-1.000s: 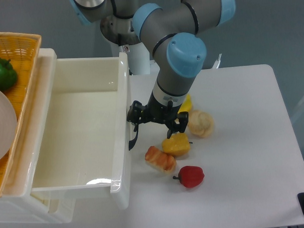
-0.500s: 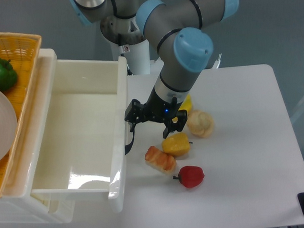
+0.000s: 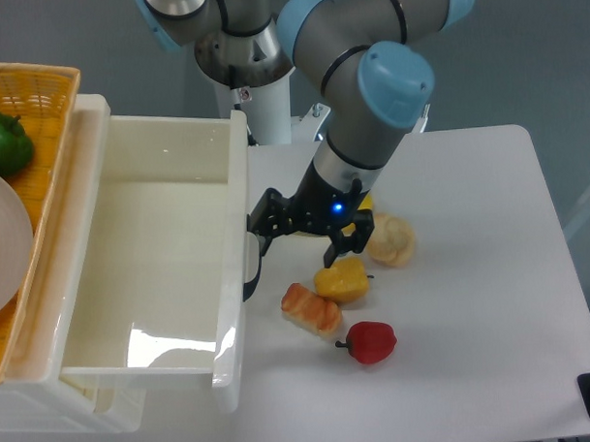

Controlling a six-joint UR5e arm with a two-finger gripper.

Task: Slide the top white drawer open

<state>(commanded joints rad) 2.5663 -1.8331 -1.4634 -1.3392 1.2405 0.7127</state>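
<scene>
Camera view, drawer: the top white drawer (image 3: 151, 255) stands pulled far out of the cabinet on the left side of the table; its tray is open to the camera and holds nothing; its front wall faces right, with the black arched handle (image 3: 250, 271) on that wall.
Camera view, gripper: the gripper (image 3: 305, 219) hangs high over the table just right of the drawer front; one black finger reaches to the upper end of the handle, the other points down above the yellow pepper; the fingers stand spread apart with nothing pinched between them.
Camera view, arm: grey links with blue joint caps come down from the top edge; a blue light shows on the wrist.
Camera view, table items: yellow pepper (image 3: 342, 279); striped orange-and-white piece (image 3: 311, 309) touching it on the lower left; red pepper (image 3: 370, 342) near the front; pale round bun (image 3: 391, 239) right of the gripper.
Camera view, cabinet top: orange woven basket (image 3: 39, 94) holding a green pepper (image 3: 3, 140) and a white plate (image 3: 3, 241).
</scene>
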